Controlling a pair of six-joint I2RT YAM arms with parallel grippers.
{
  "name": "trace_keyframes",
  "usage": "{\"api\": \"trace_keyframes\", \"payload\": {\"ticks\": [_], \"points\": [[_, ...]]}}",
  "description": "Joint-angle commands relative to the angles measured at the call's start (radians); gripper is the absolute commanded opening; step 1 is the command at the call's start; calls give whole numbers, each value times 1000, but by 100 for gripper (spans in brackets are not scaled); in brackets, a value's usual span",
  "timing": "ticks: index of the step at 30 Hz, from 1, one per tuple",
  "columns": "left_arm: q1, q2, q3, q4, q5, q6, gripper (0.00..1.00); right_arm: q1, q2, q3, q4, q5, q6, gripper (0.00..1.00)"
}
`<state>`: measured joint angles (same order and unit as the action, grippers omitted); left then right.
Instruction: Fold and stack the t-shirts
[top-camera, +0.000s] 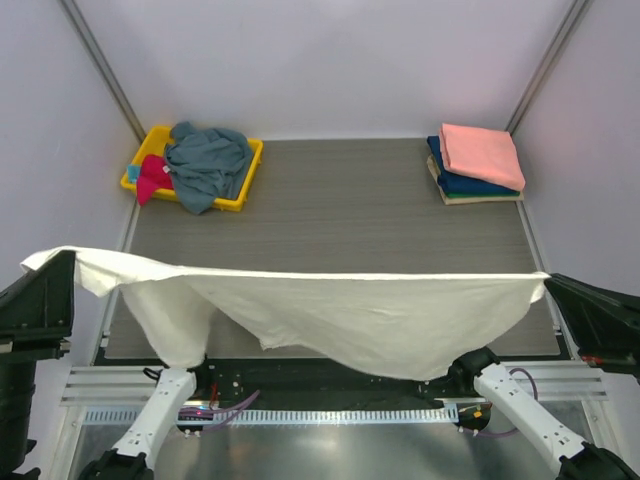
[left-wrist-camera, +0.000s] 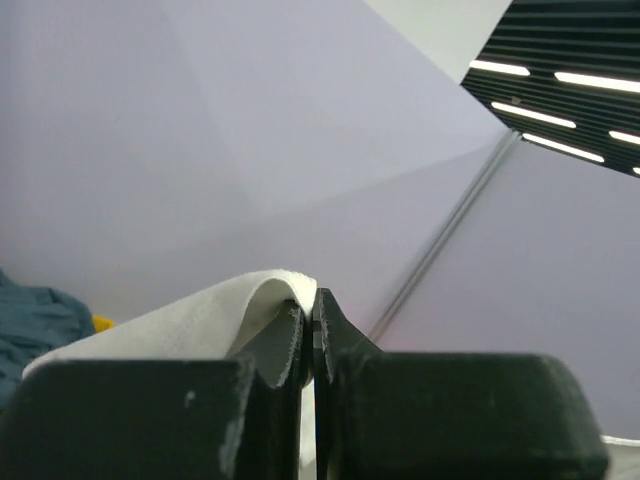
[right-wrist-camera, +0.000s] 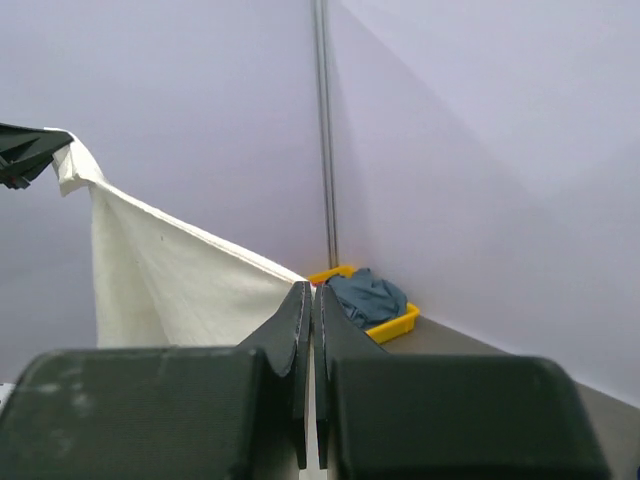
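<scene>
A large cream-white t-shirt (top-camera: 340, 310) hangs stretched in the air above the near table edge, held at both ends. My left gripper (top-camera: 68, 262) is shut on its left end; the cloth (left-wrist-camera: 190, 320) curls over the jaws (left-wrist-camera: 309, 300) in the left wrist view. My right gripper (top-camera: 548, 280) is shut on the right end; the cloth (right-wrist-camera: 170, 280) runs away to the left from my right gripper (right-wrist-camera: 311, 290). A grey-blue tee (top-camera: 207, 160) and a magenta one (top-camera: 152, 177) lie in the bin. Salmon-pink (top-camera: 482, 153) and navy (top-camera: 470, 184) tees lie folded in a stack at the back right.
A yellow plastic bin (top-camera: 240, 190) stands at the back left of the grey table (top-camera: 340, 205), also in the right wrist view (right-wrist-camera: 395, 322). Purple walls close in the table on three sides. The arm bases (top-camera: 165, 400) sit below the hanging cloth.
</scene>
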<state>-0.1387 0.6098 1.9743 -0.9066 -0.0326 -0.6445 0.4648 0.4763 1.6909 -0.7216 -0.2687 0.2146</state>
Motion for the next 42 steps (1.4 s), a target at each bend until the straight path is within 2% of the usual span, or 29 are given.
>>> {"api": "trace_keyframes", "payload": {"ticks": [1,3,5,8,9,10,11,12,15,16,17,18,19,21,22,23,24,25,26,28,30,32,35,36,39,40,42], "points": [[11,82,67,89,74,36,0,-8,44,76,-29,40,-37,1],[13,149,93,101,88,13,0,-8,79,110,-36,98,-70,1],[11,258,145,103,141,5,0,-6,106,115,-42,231,-99,1],[13,407,214,43,187,-24,0,26,179,66,-38,510,-145,1],[13,527,271,11,195,-30,0,67,198,41,-32,564,-147,1],[13,580,294,-42,212,-24,0,93,247,15,-23,642,-155,1],[11,641,310,-61,230,-17,0,127,274,-46,-3,807,-161,1],[13,725,285,-64,240,-15,0,168,307,-78,7,876,-170,1],[10,872,229,-51,307,17,0,172,461,-212,62,1086,-199,1],[10,990,212,-45,322,40,0,140,505,-273,80,1118,-202,1],[5,1049,212,-52,323,61,0,97,615,-295,114,1132,-201,1],[-7,1191,216,-69,312,78,5,28,669,-307,117,1047,-163,1],[-10,1261,274,-92,316,110,11,-108,733,-330,141,993,-124,1],[-24,1419,384,-197,288,150,30,-205,913,-323,151,888,-42,2],[-25,1485,453,-243,269,170,42,-228,971,-282,155,863,-34,16],[-29,1596,565,-279,245,184,47,-245,1022,-257,165,846,-37,39],[-32,1616,569,-287,231,187,50,-245,1120,-231,172,842,-47,78],[-32,1616,554,-273,218,187,55,-245,1156,-171,168,849,-43,88],[-30,1586,475,-255,206,189,57,-244,1188,-143,162,849,-37,95],[-32,1520,353,-161,177,187,61,-236,1219,-88,139,808,0,98],[-32,1411,185,-94,123,195,63,-215,1196,-103,146,742,25,98],[-32,1342,97,-77,61,201,62,-193,1142,-180,177,630,64,99],[-32,1196,-116,-34,11,195,62,-176,1099,-308,211,458,153,99],[-32,1117,-226,7,-3,189,62,-176,1099,-339,217,432,176,99],[-48,1007,-397,90,-18,157,62,-176,1116,-453,266,381,236,99],[-53,954,-498,109,-21,135,62,-176,1128,-482,275,369,242,99],[-68,914,-592,170,-12,117,61,-176,1166,-499,303,347,258,98]]}}
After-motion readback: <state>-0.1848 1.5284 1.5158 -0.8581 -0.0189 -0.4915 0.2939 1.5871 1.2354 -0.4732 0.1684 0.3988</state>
